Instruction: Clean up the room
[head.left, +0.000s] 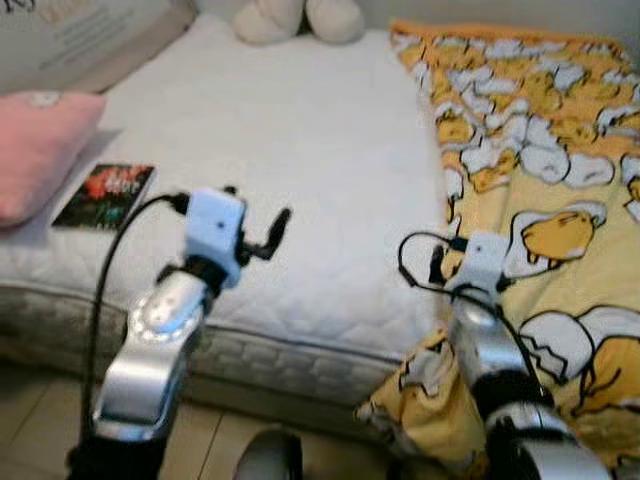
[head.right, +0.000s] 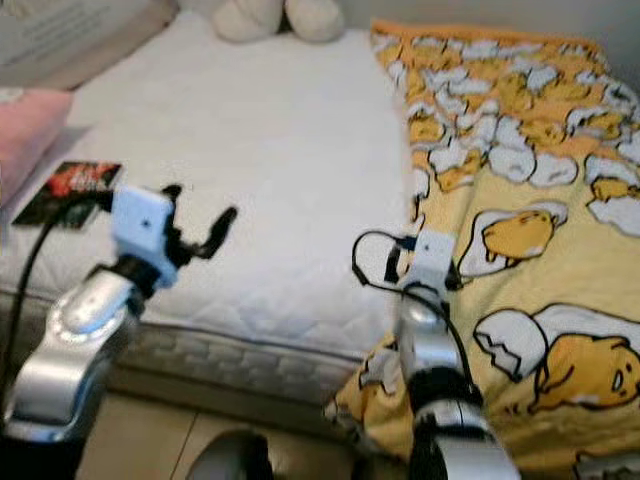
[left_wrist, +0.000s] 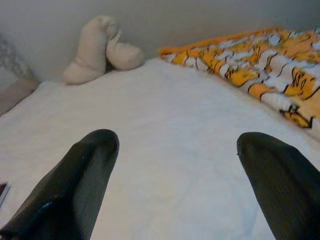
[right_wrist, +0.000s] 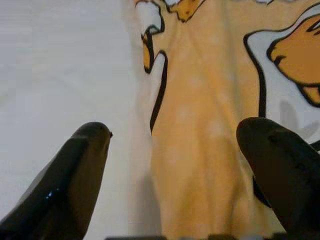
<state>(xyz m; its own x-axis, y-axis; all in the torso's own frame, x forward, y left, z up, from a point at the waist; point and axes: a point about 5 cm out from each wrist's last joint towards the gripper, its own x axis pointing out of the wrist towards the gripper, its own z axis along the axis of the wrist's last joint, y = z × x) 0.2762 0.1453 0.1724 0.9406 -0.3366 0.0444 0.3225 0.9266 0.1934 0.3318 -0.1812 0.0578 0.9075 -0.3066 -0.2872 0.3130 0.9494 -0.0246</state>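
A yellow blanket (head.left: 545, 150) with a white-and-orange cartoon print covers the right side of the bed and hangs over its near edge. My right gripper (right_wrist: 172, 145) is open just above the blanket's left edge (right_wrist: 155, 100), where it meets the white mattress (head.left: 290, 140). My left gripper (left_wrist: 177, 150) is open too, held over the bare mattress near the front edge. A dark book (head.left: 105, 195) lies at the mattress's left side, left of the left gripper (head.left: 262, 225).
A pink pillow (head.left: 35, 145) lies at the far left beside the book. A cream plush toy (head.left: 300, 18) rests at the head of the bed. A grey pillow (head.left: 90, 40) is at the back left. Tiled floor (head.left: 40, 420) shows below the bed.
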